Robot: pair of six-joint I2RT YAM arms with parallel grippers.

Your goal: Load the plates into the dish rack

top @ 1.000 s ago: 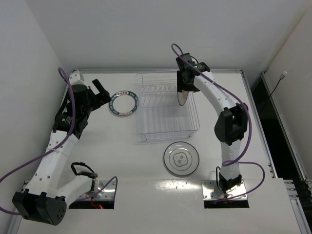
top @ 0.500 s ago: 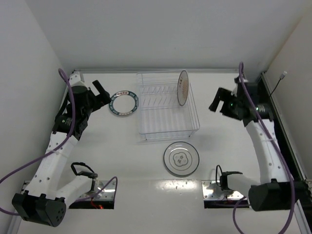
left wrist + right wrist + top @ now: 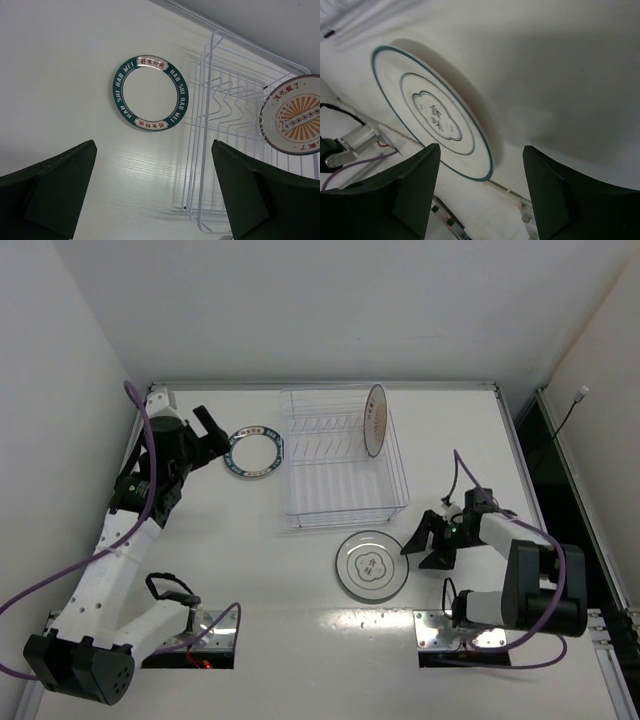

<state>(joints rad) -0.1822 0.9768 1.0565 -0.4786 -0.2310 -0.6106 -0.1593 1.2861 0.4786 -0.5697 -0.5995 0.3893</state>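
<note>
White table [image 3: 200,540], three plates in play, and only one is racked. The orange sunburst plate [image 3: 376,420] stands on edge among the tines at the far right corner of the dish rack [image 3: 340,502]. Its long line runs far to near along the rack's right wall, and its painted face is turned left, toward the left arm. The teal-rimmed plate [image 3: 253,452] lies flat, face up, just left of the rack. The left tool [image 3: 211,430] sits just left of it, fingers spread wide and gripping nothing. The grey-ringed flower plate [image 3: 372,565] lies flat too, just on the near side of the rack. Low at its right edge comes the right tool [image 3: 427,548], jaws parted and empty, pointing at the plate's rim. Contact can't be called from here.
</note>
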